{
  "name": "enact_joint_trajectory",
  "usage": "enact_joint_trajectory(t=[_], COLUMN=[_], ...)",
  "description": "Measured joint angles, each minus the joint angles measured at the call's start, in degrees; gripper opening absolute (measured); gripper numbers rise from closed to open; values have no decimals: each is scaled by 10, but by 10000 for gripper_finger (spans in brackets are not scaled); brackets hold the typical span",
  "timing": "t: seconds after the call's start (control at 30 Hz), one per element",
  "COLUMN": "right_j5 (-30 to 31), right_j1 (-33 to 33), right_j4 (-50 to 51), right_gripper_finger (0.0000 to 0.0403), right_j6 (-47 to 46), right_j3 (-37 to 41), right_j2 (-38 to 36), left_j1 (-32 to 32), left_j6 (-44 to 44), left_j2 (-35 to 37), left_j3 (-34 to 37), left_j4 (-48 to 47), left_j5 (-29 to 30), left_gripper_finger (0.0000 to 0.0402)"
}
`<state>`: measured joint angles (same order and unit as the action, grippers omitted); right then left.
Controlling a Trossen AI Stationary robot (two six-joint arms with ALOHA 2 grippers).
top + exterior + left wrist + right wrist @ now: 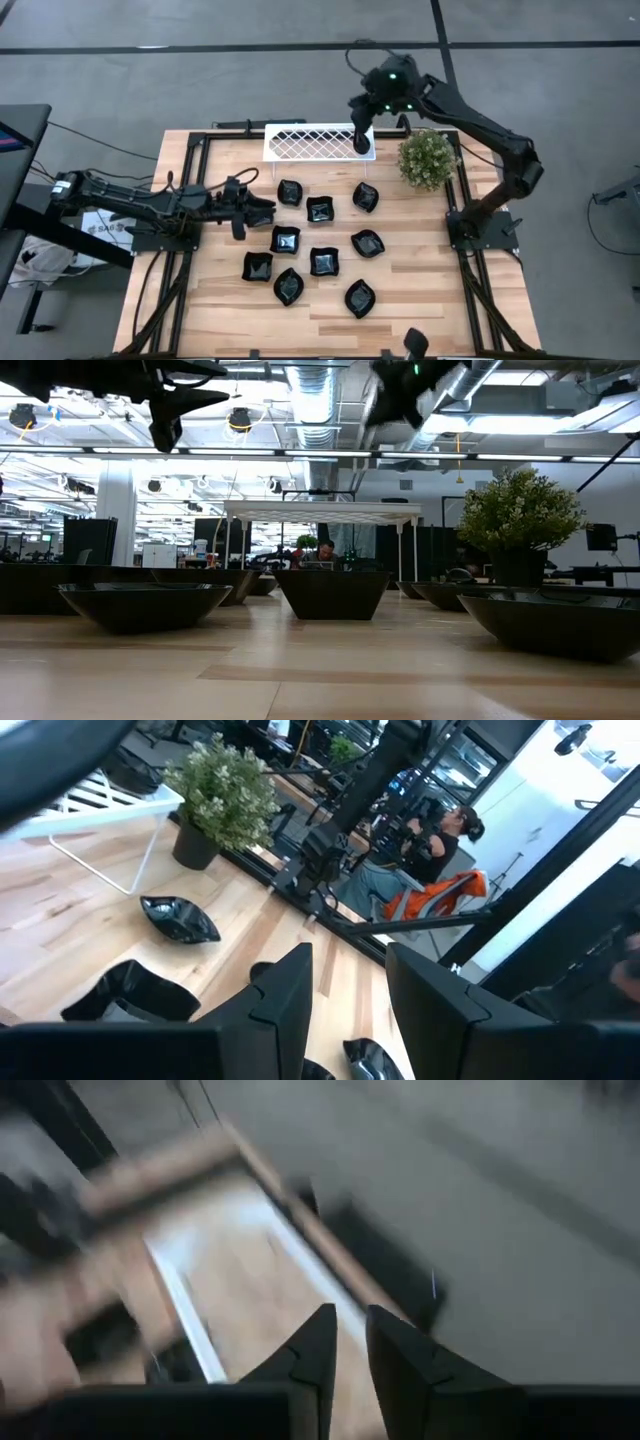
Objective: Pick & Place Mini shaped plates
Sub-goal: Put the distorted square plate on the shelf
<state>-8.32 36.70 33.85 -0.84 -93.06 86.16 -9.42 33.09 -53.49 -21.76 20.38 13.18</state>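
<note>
Several glossy black mini shaped plates (320, 209) rest flat on the wooden table (420, 300), spread over its middle; the low view shows them as dark bowls (332, 592). The white lattice tray (305, 142) stands on legs at the far edge. My right gripper (362, 135) hangs above the tray's right end, barely open with nothing between its fingers (350, 1315). A dark shape (364, 150) lies just below it on the tray; plate or fingertip, I cannot tell. My left gripper (250, 208) hovers open left of the plates, its fingers empty (348, 955).
A potted green plant (428, 158) stands at the far right, close to the tray's right end. The near strip of the table holds no plates. Beyond the table a person (440, 840) sits among desks and black frames.
</note>
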Motion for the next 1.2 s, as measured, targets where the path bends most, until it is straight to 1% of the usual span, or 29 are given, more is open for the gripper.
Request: enact_joint_trajectory(t=[0.17,0.2,0.27,0.33,0.4,0.53,0.67,0.77,0.9,1.03,1.2], right_j5=[-4,-5,-6,-6,-8,-6,-6,-6,5,9,8], right_j1=[-60,-74,-103,-130,-153,-181,-192,-197,-197,-197,-216], right_j4=[-225,-256,-280,-280,-256,-245,-267,-282,-275,-238,-174], right_gripper_finger=[55,55,55,55,55,55,55,55,55,55,55], right_j6=[5,4,4,4,7,9,-1,11,32,34,0], right_j3=[52,66,90,112,129,167,175,175,175,174,174], right_j2=[-64,-73,-86,-91,-92,-92,-105,-137,-180,-211,-216], left_j1=[-5,-5,-5,-5,-5,-5,-13,-24,-38,-50,-65], left_j6=[2,2,4,4,4,15,19,19,19,19,24], left_j2=[0,0,0,0,0,0,0,0,0,0,0], left_j3=[0,0,0,0,0,0,0,0,0,0,0], left_j4=[-14,-14,-15,-15,-15,-15,-15,-15,-15,-15,-15], left_j5=[1,2,2,3,3,2,3,2,3,3,5], left_gripper_finger=[131,131,131,131,131,131,131,131,131,131,131])
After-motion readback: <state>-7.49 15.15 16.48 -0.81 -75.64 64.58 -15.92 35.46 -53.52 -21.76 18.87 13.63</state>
